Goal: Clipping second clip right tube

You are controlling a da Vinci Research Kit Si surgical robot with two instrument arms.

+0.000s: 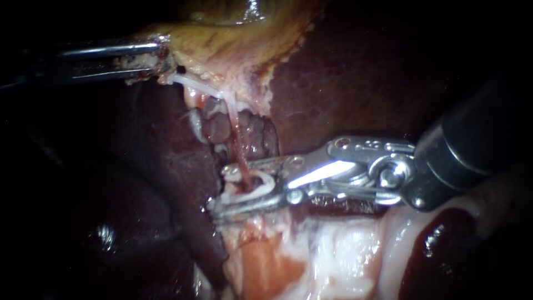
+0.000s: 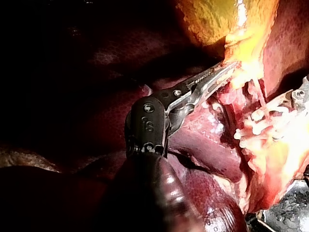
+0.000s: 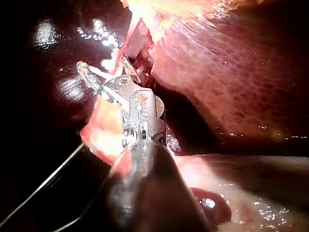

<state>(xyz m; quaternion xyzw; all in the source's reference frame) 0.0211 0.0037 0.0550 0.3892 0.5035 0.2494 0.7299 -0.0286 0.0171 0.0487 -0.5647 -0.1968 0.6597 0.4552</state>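
Already done: one small white clip (image 1: pixel 230 171) sits on the thin reddish right tube (image 1: pixel 236 139), close to the tip of the right instrument.
Under way: slender steel right instrument (image 1: pixel 222 189) reaches across from the right with its pincer released and a clear gap between the two halves, straddling the right tube. A second curved white clip (image 1: pixel 262 185) lies in that gap, against the tube.
Left to do, by judgement: squeeze the second clip shut round the tube, then back out. Cannot tell whether that clip is already locked.
Hold: slender steel left instrument (image 1: pixel 160 55) has its pincer clenched on the edge of the pale yellow gallbladder (image 1: pixel 222 39). The tube runs straight and taut from there down to the clips.
Surface: dark red-brown liver (image 1: pixel 344 78), wet and glossy, lies on both sides of the tube. Pale pink-white fatty tissue (image 1: pixel 311 250) lies just under the right instrument.
Room: tight, with liver close against the tube and the first clip crowding the pincer's tip, so little spare length of tube shows for placing.
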